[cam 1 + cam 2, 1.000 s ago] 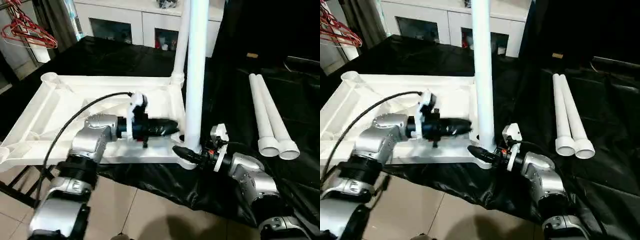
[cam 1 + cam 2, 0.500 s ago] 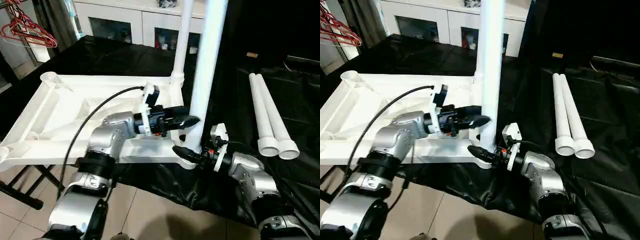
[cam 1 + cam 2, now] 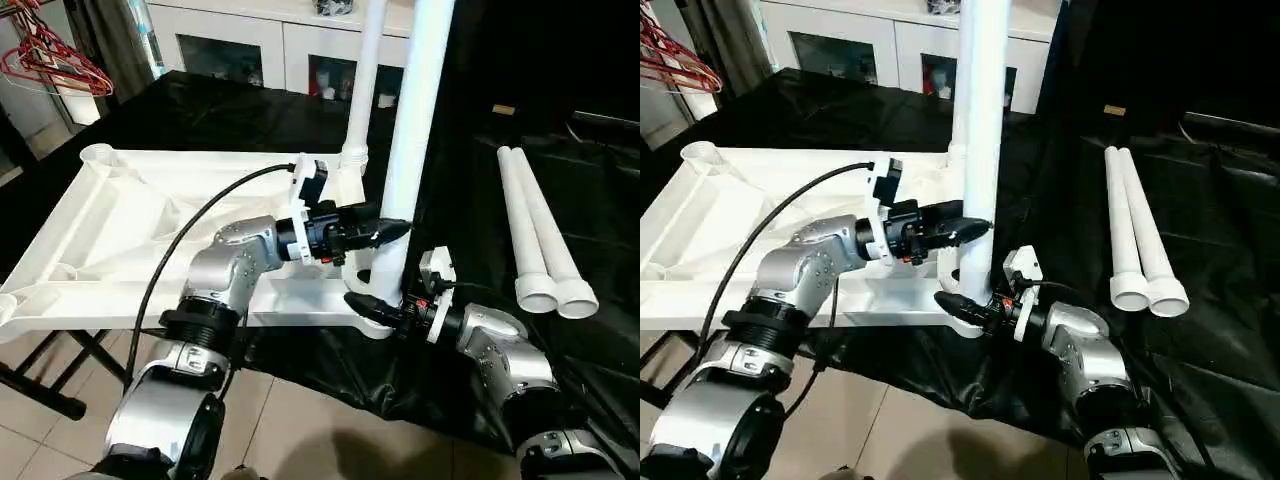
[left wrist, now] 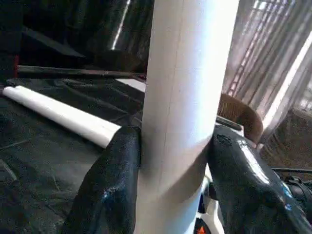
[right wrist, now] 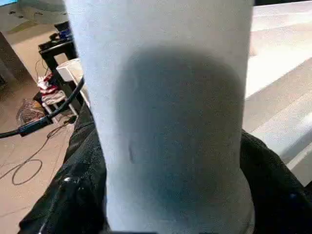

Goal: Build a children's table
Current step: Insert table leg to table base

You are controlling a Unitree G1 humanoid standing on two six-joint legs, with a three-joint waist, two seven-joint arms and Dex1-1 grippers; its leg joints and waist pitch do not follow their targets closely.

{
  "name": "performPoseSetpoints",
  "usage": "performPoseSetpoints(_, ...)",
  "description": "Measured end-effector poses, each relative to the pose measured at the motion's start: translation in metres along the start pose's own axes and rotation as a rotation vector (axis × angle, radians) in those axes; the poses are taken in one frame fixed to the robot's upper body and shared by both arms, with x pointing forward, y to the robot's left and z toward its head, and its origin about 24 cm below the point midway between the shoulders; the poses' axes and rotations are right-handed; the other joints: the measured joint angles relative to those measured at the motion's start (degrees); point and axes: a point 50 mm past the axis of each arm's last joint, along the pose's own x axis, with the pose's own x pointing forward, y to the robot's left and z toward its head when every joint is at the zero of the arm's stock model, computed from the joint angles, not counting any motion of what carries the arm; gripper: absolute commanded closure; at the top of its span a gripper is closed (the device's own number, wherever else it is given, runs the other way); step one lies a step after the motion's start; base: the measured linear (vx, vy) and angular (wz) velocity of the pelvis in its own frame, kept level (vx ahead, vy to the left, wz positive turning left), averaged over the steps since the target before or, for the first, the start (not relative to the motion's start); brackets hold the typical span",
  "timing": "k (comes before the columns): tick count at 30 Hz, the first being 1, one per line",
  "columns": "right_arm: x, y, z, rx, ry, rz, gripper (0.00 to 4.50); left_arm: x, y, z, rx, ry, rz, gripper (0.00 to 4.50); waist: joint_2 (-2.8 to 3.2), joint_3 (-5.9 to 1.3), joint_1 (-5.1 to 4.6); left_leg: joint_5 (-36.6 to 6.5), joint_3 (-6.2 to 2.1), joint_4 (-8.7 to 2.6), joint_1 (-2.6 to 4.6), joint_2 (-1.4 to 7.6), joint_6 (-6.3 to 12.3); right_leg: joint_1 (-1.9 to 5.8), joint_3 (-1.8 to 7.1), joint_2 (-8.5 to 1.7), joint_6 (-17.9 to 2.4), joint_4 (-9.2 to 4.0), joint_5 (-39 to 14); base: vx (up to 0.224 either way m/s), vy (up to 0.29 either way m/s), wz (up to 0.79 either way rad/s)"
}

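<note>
The children's table top (image 3: 120, 215) lies upside down, ribbed side up, on a black-covered surface. One white leg (image 3: 362, 80) stands in its far right corner socket. A second leg (image 3: 412, 120) stands in the near right socket, leaning slightly right. My left gripper (image 3: 388, 232) reaches across the top and is shut on this near leg, one finger (image 4: 112, 185) pressed to each side. My right gripper (image 3: 372, 308) is shut on the same leg's base at the socket; its fingers (image 5: 63, 195) hug the tube. Two loose legs (image 3: 540, 235) lie side by side to the right.
A white glass-door cabinet (image 3: 260, 50) stands behind the table. Red hangers (image 3: 55, 60) hang at the far left. A black cable (image 3: 180, 240) arcs from my left arm over the table top. Tiled floor (image 3: 300, 430) lies below the near edge.
My left gripper swung right from above the table top to the near leg and closed around it. The leg's upper end tipped a little right. The right gripper stayed at the base.
</note>
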Motion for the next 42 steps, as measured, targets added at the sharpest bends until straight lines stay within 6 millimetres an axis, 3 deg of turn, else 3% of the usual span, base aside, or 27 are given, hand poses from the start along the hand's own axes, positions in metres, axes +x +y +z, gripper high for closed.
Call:
performPoseSetpoints(6, 0.001, -0.002, 0.002, -0.008, -0.004, -0.019, 1.70, 0.002, 0.001, -0.001, -0.020, -0.019, 0.032, 2.62, 0.00, 0.00, -0.03, 0.00, 0.00, 0.02, -0.01, 0.00, 0.00, -0.01, 0.00, 0.00, 0.00, 0.01, 0.00, 0.000, 0.000, 0.00)
performPoseSetpoints(8, 0.001, -0.003, 0.003, -0.005, -0.010, -0.028, 1.05, 0.003, 0.002, -0.001, -0.025, -0.026, 0.048, 2.62, -0.01, 0.01, -0.03, 0.00, 0.00, 0.03, -0.01, 0.00, 0.00, -0.01, 0.00, 0.00, 0.00, 0.03, 0.00, 0.000, 0.000, 0.00)
performPoseSetpoints(12, 0.000, -0.003, 0.011, 0.040, -0.032, -0.028, 0.78, 0.003, 0.005, 0.001, -0.006, -0.020, 0.136, 2.65, 0.00, 0.03, 0.05, 0.00, -0.04, 0.11, 0.00, 0.00, 0.01, -0.06, -0.01, 0.00, 0.00, 0.04, 0.01, 0.000, 0.000, 0.00)
performPoseSetpoints(15, -0.002, -0.003, 0.028, 0.010, -0.084, -0.024, 0.61, 0.005, 0.007, 0.004, 0.002, -0.020, 0.193, 2.66, -0.11, 0.08, 0.09, 0.00, -0.05, 0.15, -0.02, 0.00, 0.03, -0.07, -0.01, 0.00, 0.01, 0.06, 0.02, 0.000, 0.000, 0.00)
performPoseSetpoints(24, -0.004, -0.008, 0.053, 0.027, -0.074, -0.083, 0.61, 0.004, 0.015, 0.015, -0.046, -0.013, 0.382, 2.67, -0.61, 0.39, -0.05, 0.01, -0.07, 0.16, -0.04, 0.00, 0.02, -0.10, -0.01, 0.00, 0.02, 0.09, 0.02, 0.000, 0.000, 0.00)
performPoseSetpoints(27, 0.003, -0.008, 0.050, -0.018, 0.049, -0.126, 0.61, 0.004, 0.015, 0.019, -0.028, -0.012, 0.412, 2.67, -0.84, 0.52, -0.12, 0.01, -0.07, 0.17, -0.08, 0.00, 0.03, -0.15, -0.01, 0.00, 0.02, 0.11, 0.02, 0.000, 0.000, 0.00)
performPoseSetpoints(35, 0.029, -0.003, 0.057, -0.086, 0.103, -0.219, 0.61, 0.006, 0.013, 0.024, -0.007, 0.008, 0.438, 2.67, -1.11, 0.69, -0.15, 0.01, -0.06, 0.27, -0.28, 0.00, 0.02, -0.38, 0.03, 0.00, 0.02, 0.26, 0.02, 0.000, 0.000, 0.00)
performPoseSetpoints(36, 0.034, -0.003, 0.059, -0.089, 0.099, -0.241, 0.88, 0.007, 0.012, 0.024, -0.003, 0.011, 0.439, 2.67, -1.11, 0.69, -0.18, 0.02, -0.06, 0.30, -0.32, 0.00, 0.03, -0.42, 0.05, 0.00, 0.02, 0.30, 0.02, 0.000, 0.000, 0.00)
performPoseSetpoints(42, 0.038, -0.003, 0.061, -0.099, 0.097, -0.284, 1.33, 0.009, 0.011, 0.027, 0.011, 0.015, 0.445, 2.67, -1.16, 0.72, -0.04, 0.01, -0.06, 0.49, -0.43, 0.00, 0.03, -0.51, 0.10, -0.01, 0.03, 0.40, 0.04, 0.000, 0.000, 0.00)
